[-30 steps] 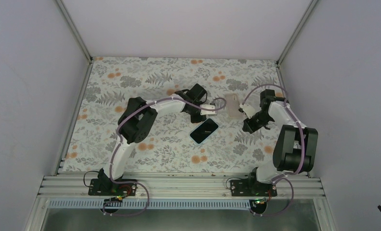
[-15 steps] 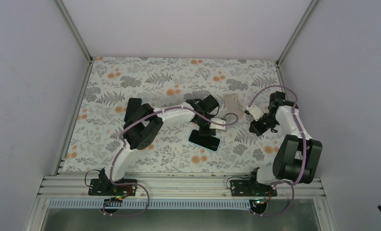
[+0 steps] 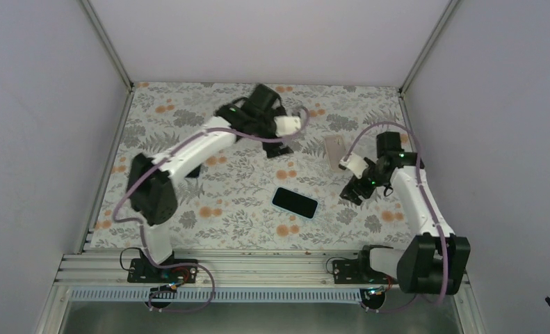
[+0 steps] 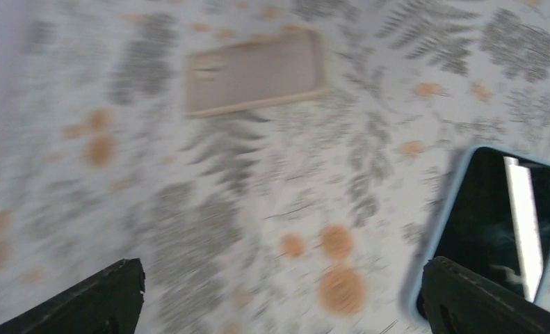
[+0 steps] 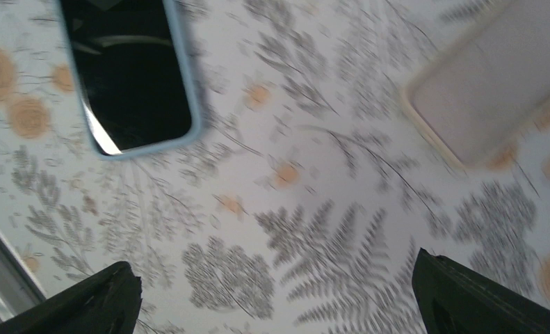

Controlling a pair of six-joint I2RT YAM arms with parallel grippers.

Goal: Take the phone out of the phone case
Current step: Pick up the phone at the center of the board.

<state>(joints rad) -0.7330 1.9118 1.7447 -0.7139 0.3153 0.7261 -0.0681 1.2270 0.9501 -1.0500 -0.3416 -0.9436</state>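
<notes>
The phone [image 3: 295,202], black screen up with a light blue rim, lies flat on the floral mat. The beige phone case [image 3: 335,149] lies empty and apart from it, further back and to the right. My left gripper [image 3: 279,147] hovers behind the phone, open and holding nothing. In the left wrist view the case [image 4: 254,72] is far ahead and the phone [image 4: 498,223] is by the right finger [image 4: 480,299]. My right gripper [image 3: 352,193] is open above the mat, right of the phone and in front of the case. In the right wrist view the phone [image 5: 129,69] and case [image 5: 494,83] lie apart.
The floral mat [image 3: 209,223] covers the table, with grey walls on three sides. An aluminium rail [image 3: 258,268] runs along the near edge where both arm bases are bolted.
Both grippers went from shut to open. The left arm pushed the phone nearer and turned it, then swung back away from it. The right arm shifted slightly toward the middle.
</notes>
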